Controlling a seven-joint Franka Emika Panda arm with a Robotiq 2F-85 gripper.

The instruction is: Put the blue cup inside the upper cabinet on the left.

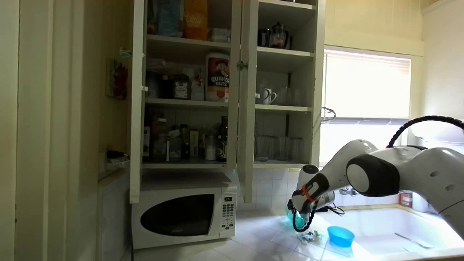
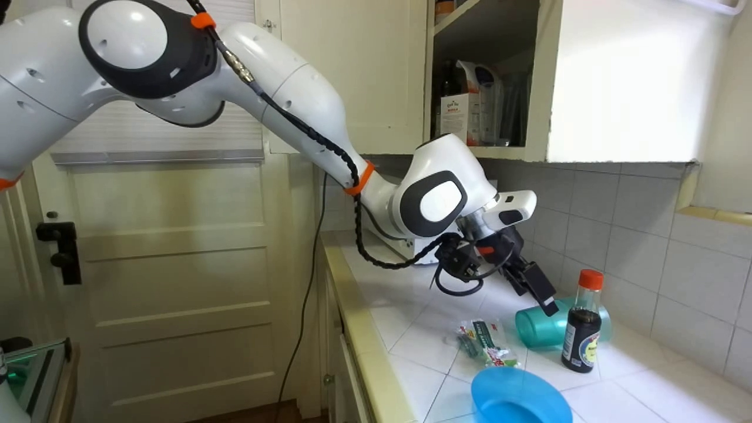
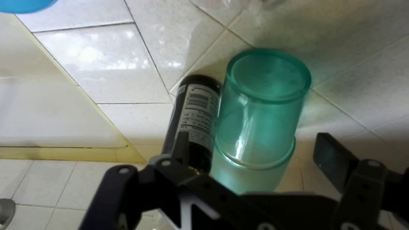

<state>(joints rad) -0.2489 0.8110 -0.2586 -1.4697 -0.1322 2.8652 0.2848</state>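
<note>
1. In an exterior view the blue cup (image 1: 340, 236) sits on the counter (image 1: 257, 235), beside the sink (image 1: 384, 219). In the wrist view just its edge shows, at 10 o'clock from the gripper (image 3: 252, 137).
2. Short, wide and plastic-looking, it should be light and give a little when squeezed; breaking seems unlikely, but the smooth wall may slip.
3. Its mouth appears to face up, so the rim is probably the best hold: one finger inside, one outside. Spanning the full width could ask too much.
4. The gripper's fingers (image 3: 334, 159) stand well apart and pinch nothing.
5. Between them in the wrist view lies a teal tumbler (image 3: 258, 118). On its 9 o'clock side is a bottle (image 3: 198, 118), overlapped by a finger; I cannot tell whether they touch.
</note>
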